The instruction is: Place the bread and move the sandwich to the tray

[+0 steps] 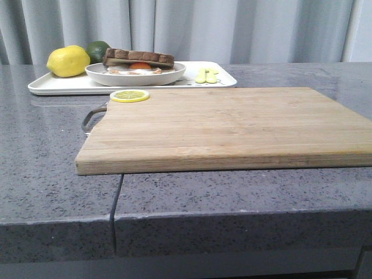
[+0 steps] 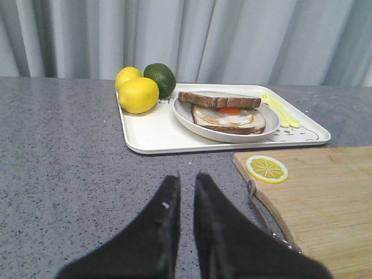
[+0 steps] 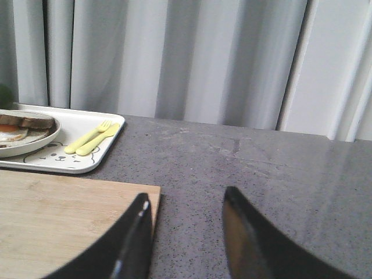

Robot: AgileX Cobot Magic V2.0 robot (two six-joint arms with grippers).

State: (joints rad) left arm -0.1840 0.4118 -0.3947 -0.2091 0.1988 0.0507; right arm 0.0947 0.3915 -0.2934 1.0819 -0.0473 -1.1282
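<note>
Left gripper [image 2: 186, 181]: fingers nearly together, grasping nothing, poised over bare countertop [image 2: 64, 174] short of the tray [image 2: 151, 136]. Right gripper [image 3: 186, 203]: fingers parted, empty, beside the cutting board [image 3: 64, 215] corner. Both hold clear, which suggests the job is done. The sandwich [image 2: 226, 113], bread [image 2: 219, 100] capping the fried egg [image 2: 229, 116], sits on its plate [image 2: 192, 125] inside the tray, near two lemons [image 2: 138, 95], a lime [image 2: 160, 78] and yellow cutlery [image 2: 281, 110]. A lemon slice [image 2: 267, 168] lies on the board.

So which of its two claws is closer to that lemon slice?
Left. The left gripper hangs just short of the lemon slice at the cutting board's handle corner; the right gripper is past the board's opposite corner.
</note>
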